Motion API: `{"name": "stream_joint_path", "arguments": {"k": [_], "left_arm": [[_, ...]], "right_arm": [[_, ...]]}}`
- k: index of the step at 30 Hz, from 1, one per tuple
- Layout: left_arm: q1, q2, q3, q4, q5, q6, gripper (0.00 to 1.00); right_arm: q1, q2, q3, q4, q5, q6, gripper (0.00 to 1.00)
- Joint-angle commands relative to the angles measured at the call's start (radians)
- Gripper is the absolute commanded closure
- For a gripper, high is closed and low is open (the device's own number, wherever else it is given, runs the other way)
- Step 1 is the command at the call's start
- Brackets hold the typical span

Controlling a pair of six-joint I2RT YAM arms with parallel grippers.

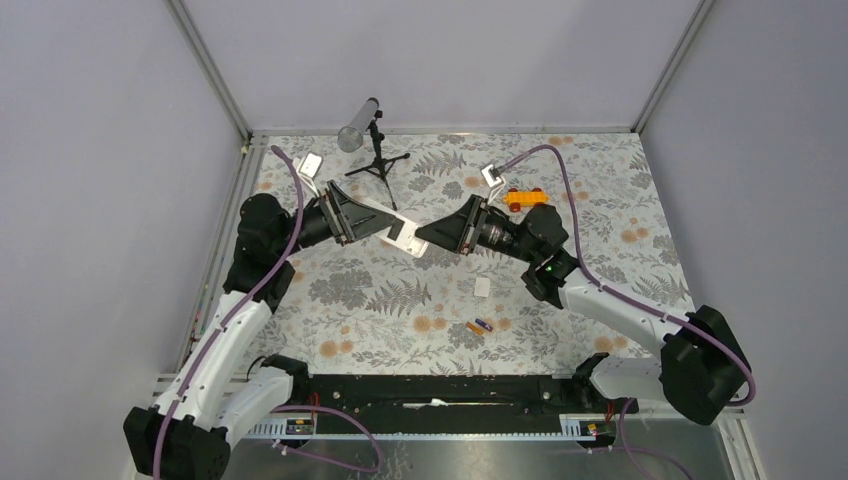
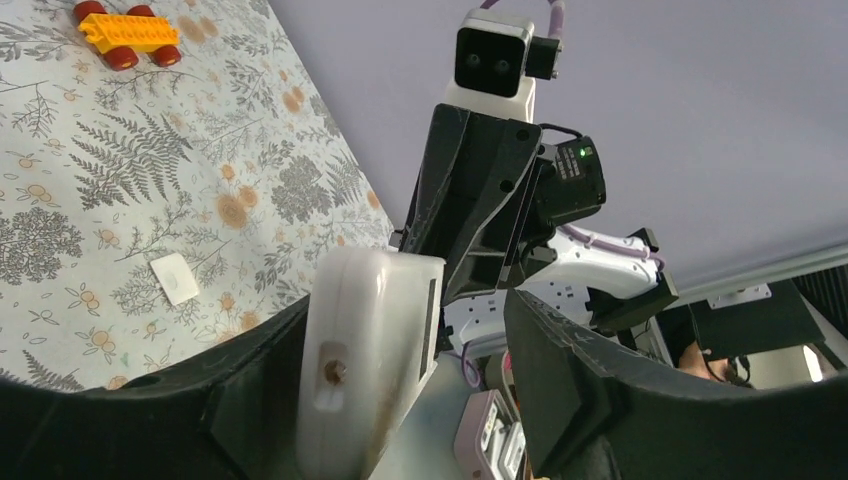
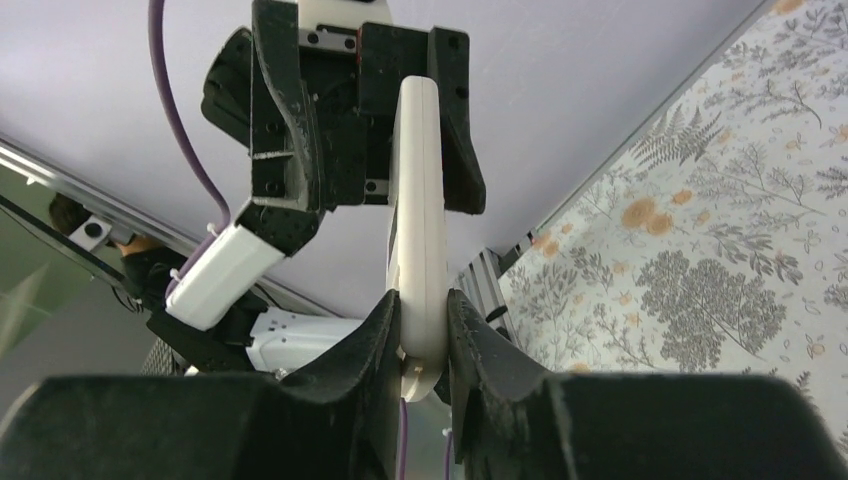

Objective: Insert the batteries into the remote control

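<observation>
The remote control is held in the air over the middle of the table, between the two grippers, with its white back showing. My right gripper is shut on one end of it. In the right wrist view the remote stands edge-on, pinched between the fingers of that gripper. My left gripper is open around the other end. In the left wrist view the remote rests against one finger, and the other finger stands apart from it. The two batteries lie side by side on the table, nearer the front.
A small white flat piece lies on the table below the grippers and also shows in the left wrist view. An orange toy car sits at the back right. A black tripod with a grey tube stands at the back.
</observation>
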Motion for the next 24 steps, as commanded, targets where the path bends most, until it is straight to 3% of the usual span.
{"name": "stream_joint_path", "arguments": {"k": [1,6,10,15,17,21,24], "left_arm": [[0.017,0.012,0.042,0.045,0.128,0.062,0.34],[0.017,0.027,0.023,0.165,0.209,-0.007,0.49],[0.017,0.035,0.016,0.171,0.270,-0.011,0.62],[0.017,0.033,0.033,0.084,0.297,0.066,0.95],[0.017,0.031,0.053,0.003,0.283,0.134,1.00],[0.020,0.013,0.078,-0.126,0.208,0.269,1.00],[0.029,0.007,0.094,-0.239,0.097,0.359,1.00]], "right_arm": [[0.006,-0.032,0.028,-0.044,-0.063,-0.063,1.00],[0.005,-0.016,0.027,-0.028,-0.072,-0.025,1.00],[0.004,-0.002,0.032,-0.017,-0.055,0.002,1.00],[0.005,0.005,0.056,-0.075,-0.036,-0.009,0.97],[0.005,0.000,0.067,-0.119,-0.023,-0.018,0.84],[-0.004,-0.046,0.095,-0.302,0.050,-0.059,0.38],[-0.020,-0.123,0.100,-0.492,0.151,-0.093,0.20]]}}
